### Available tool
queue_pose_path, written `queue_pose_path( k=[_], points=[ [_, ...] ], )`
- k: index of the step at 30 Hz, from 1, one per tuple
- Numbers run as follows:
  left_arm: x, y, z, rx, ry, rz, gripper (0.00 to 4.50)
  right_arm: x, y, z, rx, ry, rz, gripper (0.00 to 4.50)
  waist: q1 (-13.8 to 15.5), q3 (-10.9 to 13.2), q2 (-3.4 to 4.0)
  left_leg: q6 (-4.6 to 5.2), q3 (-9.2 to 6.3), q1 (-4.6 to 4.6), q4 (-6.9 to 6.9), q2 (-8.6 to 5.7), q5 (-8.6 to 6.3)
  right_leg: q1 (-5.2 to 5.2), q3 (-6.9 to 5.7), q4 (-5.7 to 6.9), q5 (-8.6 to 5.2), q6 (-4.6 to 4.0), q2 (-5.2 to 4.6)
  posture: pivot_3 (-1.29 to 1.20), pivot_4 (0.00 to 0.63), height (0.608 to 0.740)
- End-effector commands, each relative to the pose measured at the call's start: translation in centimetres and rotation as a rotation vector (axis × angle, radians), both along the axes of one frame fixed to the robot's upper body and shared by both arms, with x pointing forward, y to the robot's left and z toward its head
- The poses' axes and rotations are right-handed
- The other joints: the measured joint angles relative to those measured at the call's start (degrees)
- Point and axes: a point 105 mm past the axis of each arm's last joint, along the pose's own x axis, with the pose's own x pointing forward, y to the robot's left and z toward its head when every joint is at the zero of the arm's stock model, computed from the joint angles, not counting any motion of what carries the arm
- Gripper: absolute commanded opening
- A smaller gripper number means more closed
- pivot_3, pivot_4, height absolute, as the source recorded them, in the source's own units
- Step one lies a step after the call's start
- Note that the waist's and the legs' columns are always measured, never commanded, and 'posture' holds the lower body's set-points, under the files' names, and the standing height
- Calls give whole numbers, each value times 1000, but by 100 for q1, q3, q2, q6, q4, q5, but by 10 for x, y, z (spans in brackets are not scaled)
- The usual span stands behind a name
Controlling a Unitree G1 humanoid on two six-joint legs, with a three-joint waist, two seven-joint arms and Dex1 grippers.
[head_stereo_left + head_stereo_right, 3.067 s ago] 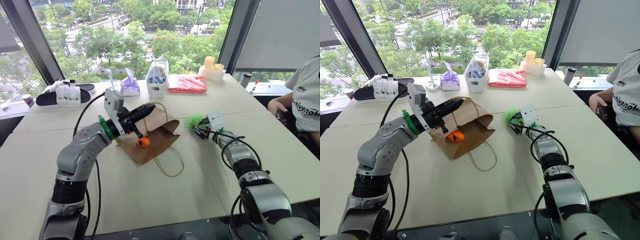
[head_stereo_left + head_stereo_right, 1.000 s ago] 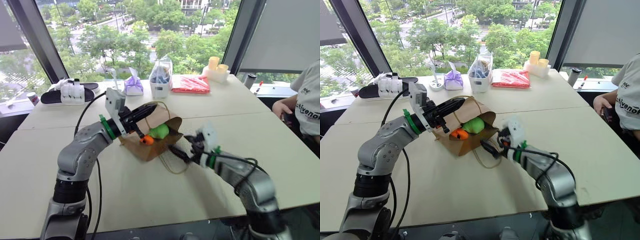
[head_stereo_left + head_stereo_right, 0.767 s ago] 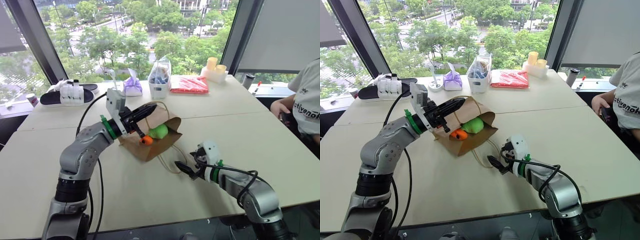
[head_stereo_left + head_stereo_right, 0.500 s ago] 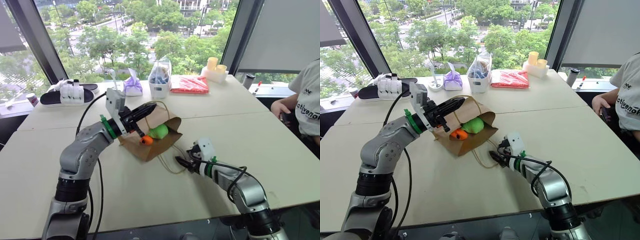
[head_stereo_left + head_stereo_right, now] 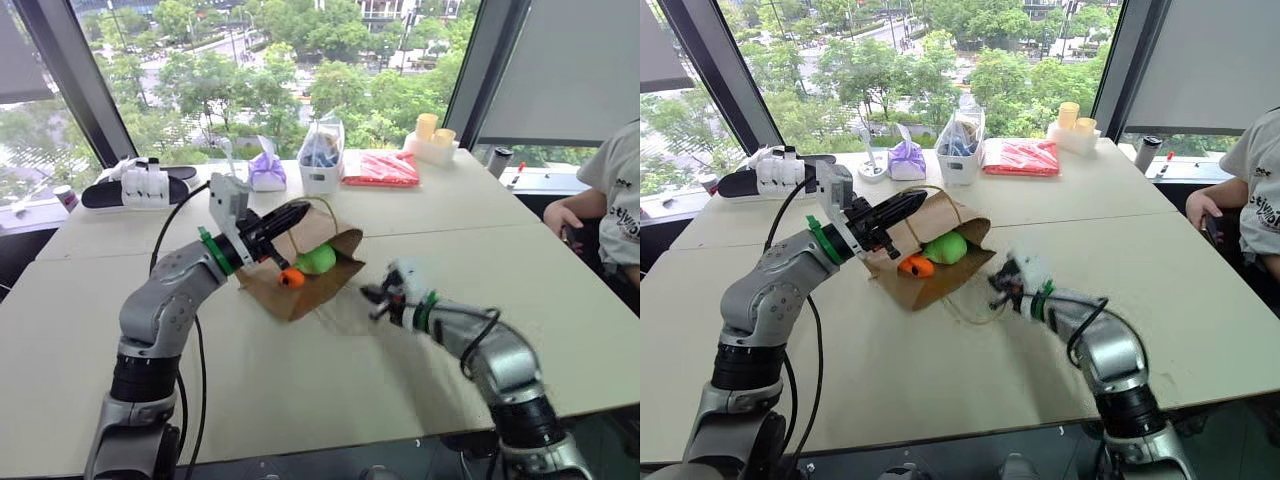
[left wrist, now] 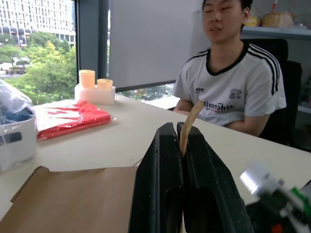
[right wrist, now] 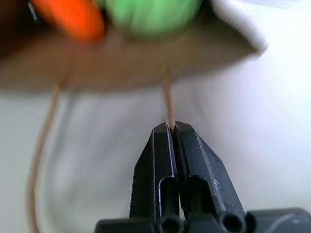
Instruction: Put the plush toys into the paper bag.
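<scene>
The brown paper bag (image 5: 292,302) lies on its side on the table, mouth toward me. Inside the mouth sit both plush toys, the orange one (image 5: 291,279) and the lime green one (image 5: 320,259). My left gripper (image 5: 300,213) is above the bag, shut on its upper handle (image 6: 189,121), and holds the mouth up. My right gripper (image 5: 372,296) is just right of the mouth, shut on the lower handle (image 7: 167,102), a thin tan cord pinched at its fingertips (image 7: 163,133).
Along the far table edge stand black-and-white sandals (image 5: 140,185), a purple pouch (image 5: 265,172), a clear bag of blue items (image 5: 318,155), a red packet (image 5: 378,168) and yellow cups (image 5: 432,137). A person (image 5: 615,200) sits at the right.
The green toy went from the table into the bag. My right gripper then dropped back and closed on the lower handle. The left gripper kept still.
</scene>
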Motion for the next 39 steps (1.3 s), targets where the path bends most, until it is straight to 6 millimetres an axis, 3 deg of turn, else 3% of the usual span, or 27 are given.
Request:
queue_pose_path(
  k=[1,5,13,22,27,32,35,39],
  points=[
    [4,7,23,-39,-84,39,0,-9,-15,64,78,-140,-7,62,11,-1,-1,0,-1,-1,-1,-1,0,0,-1,-1,0,0,0,0,150,740],
    [19,5,33,-66,-102,81,0,-16,-28,96,100,-183,-19,62,20,-1,-2,1,-5,-3,-3,-2,0,3,-5,-4,0,0,-1,0,150,740],
    [35,2,27,-54,-77,116,0,-21,-22,97,146,-160,-4,62,-13,-1,-1,2,-1,-5,-8,0,-1,-5,-4,-3,0,0,-2,0,150,740],
    [45,8,39,-108,-54,112,0,-28,-15,127,239,-205,38,62,1,-1,-2,3,-5,-17,-3,-2,-2,-11,-5,-5,1,1,-2,0,150,740],
    [45,5,24,-40,-49,96,0,-28,-14,118,229,-172,41,62,-4,-1,-2,4,-4,-20,-5,-2,-2,-16,-5,-3,1,1,-2,0,150,740],
    [38,-3,-10,99,-15,39,0,-29,-18,92,164,-119,27,62,-2,-2,-1,5,-2,-22,-5,-2,-2,-17,-4,-4,1,1,-3,0,150,740],
    [34,-2,-14,100,23,6,842,-32,-16,95,200,-122,47,849,-7,-1,-1,4,-2,-27,-2,-2,-2,-23,-4,-2,1,1,-3,0,150,740],
    [26,1,-11,94,48,-46,2879,-35,-15,102,210,-143,69,2934,-10,-1,-1,4,-3,-31,0,-1,-2,-26,-4,0,1,1,-2,0,150,740]
  ],
)
